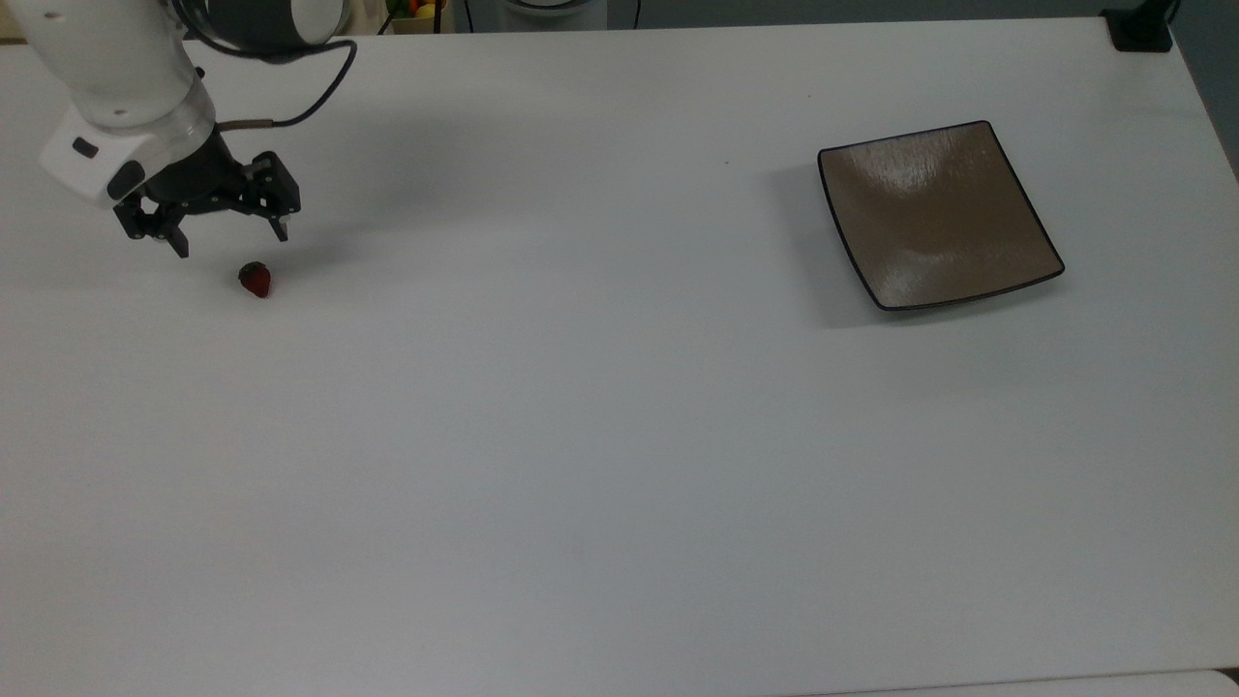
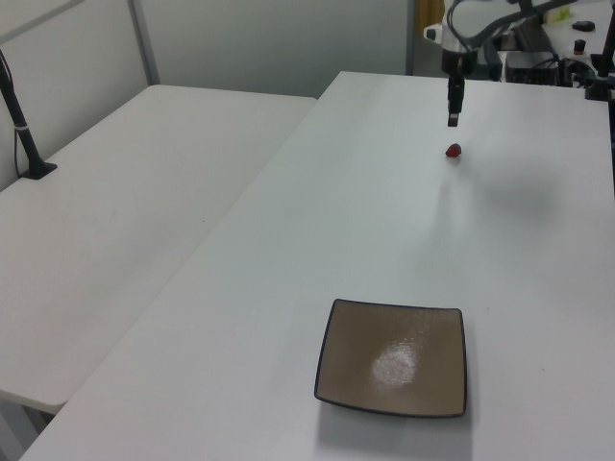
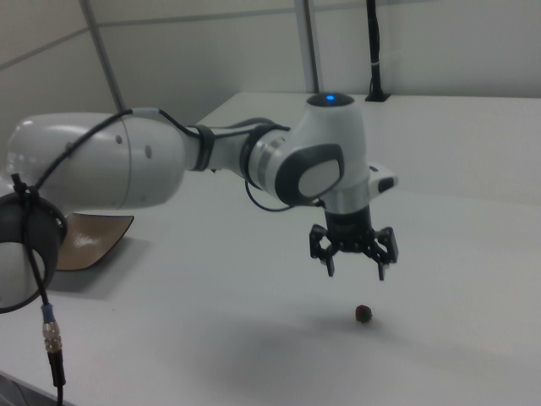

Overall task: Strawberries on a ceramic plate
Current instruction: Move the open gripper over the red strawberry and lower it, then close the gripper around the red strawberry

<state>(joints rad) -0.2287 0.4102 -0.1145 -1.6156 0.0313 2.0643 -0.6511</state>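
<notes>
Strawberries here means one small red berry (image 1: 256, 280) with a dark leafy cap, lying bare on the white table (image 1: 619, 465) near the top view's left edge. In the left view it (image 2: 454, 150) sits far up the table, and in the right view it (image 3: 363, 314) rests just below the tool.

The gripper (image 1: 230, 241) hangs above and slightly to the top view's upper left of the berry, fingers spread wide with nothing between them and clear of the tabletop. In the right view the gripper (image 3: 356, 269) hovers with open air between its tips and the fruit. The white arm (image 3: 211, 161) reaches in from the right view's left.

The ceramic plate (image 1: 937, 215), square, glossy brown with a thin dark rim, sits well apart toward the top view's right, its far corner near the table's right edge. In the left view the ceramic plate (image 2: 394, 358) lies near the table's near end. Between berry and plate runs a broad stretch of bare tabletop. A second white table (image 2: 125, 211) adjoins on the left view's left.
</notes>
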